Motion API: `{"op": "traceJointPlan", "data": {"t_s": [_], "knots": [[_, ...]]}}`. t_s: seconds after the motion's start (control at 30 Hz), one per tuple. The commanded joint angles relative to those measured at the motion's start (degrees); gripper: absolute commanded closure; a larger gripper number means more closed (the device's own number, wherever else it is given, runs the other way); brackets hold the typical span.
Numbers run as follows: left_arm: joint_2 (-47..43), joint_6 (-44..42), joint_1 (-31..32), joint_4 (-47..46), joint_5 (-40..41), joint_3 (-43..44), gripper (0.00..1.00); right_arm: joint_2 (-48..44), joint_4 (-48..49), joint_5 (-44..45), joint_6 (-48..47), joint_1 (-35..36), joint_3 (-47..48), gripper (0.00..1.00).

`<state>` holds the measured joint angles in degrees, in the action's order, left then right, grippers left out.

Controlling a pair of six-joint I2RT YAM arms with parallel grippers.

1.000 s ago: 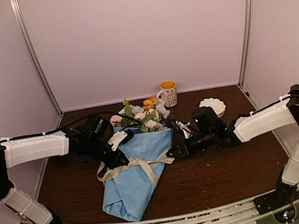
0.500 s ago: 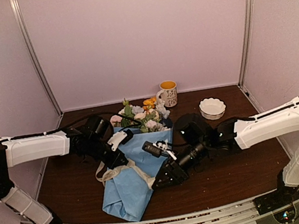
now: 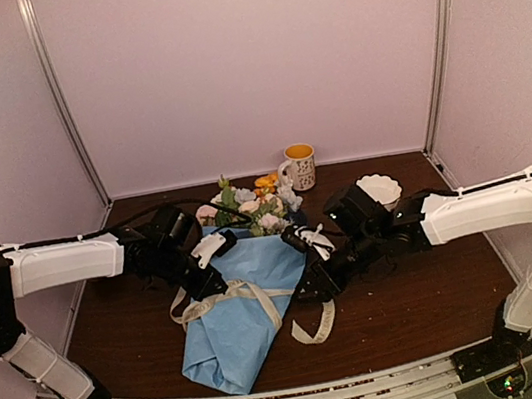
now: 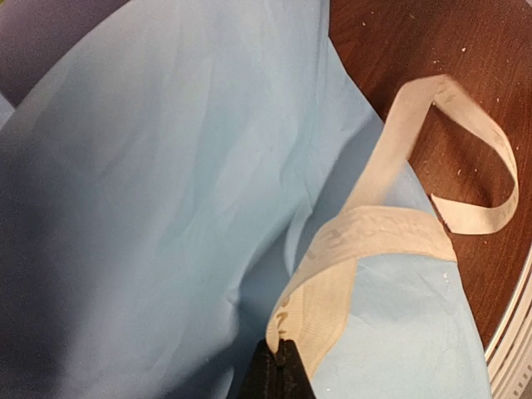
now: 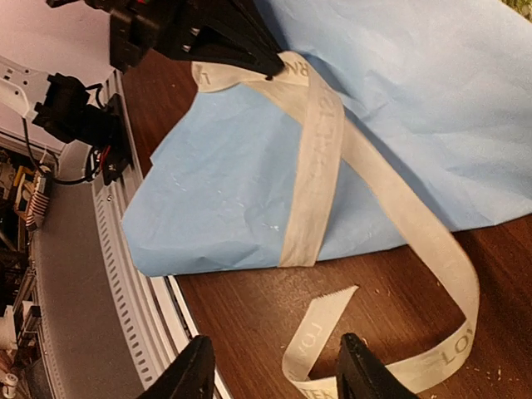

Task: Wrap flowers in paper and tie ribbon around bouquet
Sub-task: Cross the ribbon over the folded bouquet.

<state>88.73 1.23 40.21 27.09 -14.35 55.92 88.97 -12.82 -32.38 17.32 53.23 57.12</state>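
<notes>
Your dark wooden table (image 3: 414, 303) carries the pale blue paper-cone bouquet (image 3: 236, 331), lying flat mid-table. The cream lettered fabric ribbon (image 3: 259, 302) crosses it. Your left gripper (image 4: 278, 367) pinches that ribbon, while your right gripper (image 5: 276, 342) stands parted and empty near its loose end.

Two claws, my left claw (image 3: 217, 289) and right claw (image 3: 316, 288); one bouquet (image 3: 232, 336) between them, one ribbon (image 5: 320, 158) (crossed over it), one mug (image 3: 299, 167) and one white dish (image 3: 377, 182) beyond.
</notes>
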Motion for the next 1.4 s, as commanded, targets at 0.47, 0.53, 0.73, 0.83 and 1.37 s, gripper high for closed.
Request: {"op": "traceJointPlan", "data": {"t_s": [0.47, 0.53, 0.73, 0.83, 1.37], "knots": [[0.17, 0.0, -0.39, -1.21, -0.47, -0.05, 1.0, 11.07, -25.91, 33.89, 13.09, 2.69, 3.95, 0.43], [0.07, 0.0, -0.37, -1.25, -0.58, -0.1, 1.0, 13.17, -27.25, 34.09, 12.9, 3.61, 5.05, 0.44], [-0.2, -0.02, -0.39, -1.24, -0.37, -0.26, 1.0, 14.96, -26.21, 28.61, 12.74, 4.89, 4.19, 0.77], [-0.31, 0.21, -0.39, -1.64, -0.47, -0.47, 1.0, 13.03, -23.68, 24.75, 12.3, 4.71, 2.95, 1.0], [-1.52, 1.53, -0.48, -3.83, -1.03, -0.81, 1.0, 8.01, 10.23, 6.02, 0.88, 16.06, 10.57, 1.0]]}}
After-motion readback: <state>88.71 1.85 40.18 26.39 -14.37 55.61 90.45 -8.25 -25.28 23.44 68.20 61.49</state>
